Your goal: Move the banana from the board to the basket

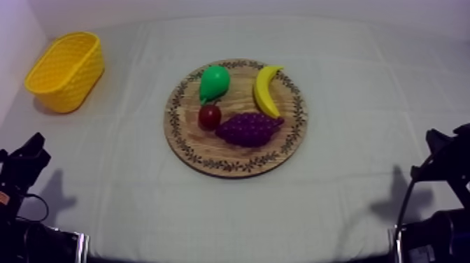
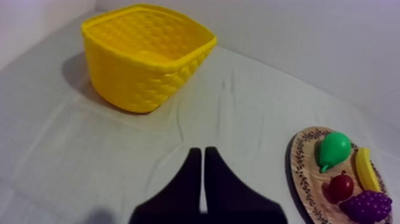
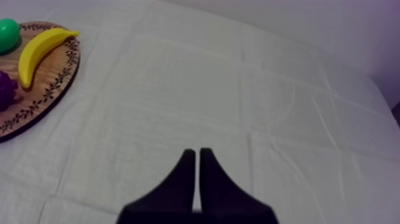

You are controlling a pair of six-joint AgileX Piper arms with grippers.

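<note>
Plainly, nothing is in hand yet. The banana (image 1: 266,89) lies on the wooden board (image 1: 210,159), on the board's right half close to its far-right rim. The bunch of grapes (image 1: 250,129) is just beside its near end, and the pear (image 1: 213,82) is over on the board's far-left part. The small red fruit (image 1: 209,116) sits between pear and grapes, clear of the banana. The yellow basket (image 1: 70,87) stands on the bench (image 1: 350,84) well apart from the board, off its far-left side.

Both arms sit off the board's near side. The left gripper (image 2: 202,150), off the board's left, has its fingers lying together as a narrow wedge on nothing. The right gripper (image 3: 197,152), off the board's right, is likewise closed on nothing and is aimed over bare cloth past the board's right rim.

What the move turns on is that the banana is on the right arm's side of the board, so that arm is the nearer one (though the basket lies beyond the board's left, on the left arm's side). The banana's long axis runs roughly from the board's far rim toward its near side, with its back bowed toward the board's middle. I judge a gripper should open and then close across the narrow width at mid-length, away from the grapes.
</note>
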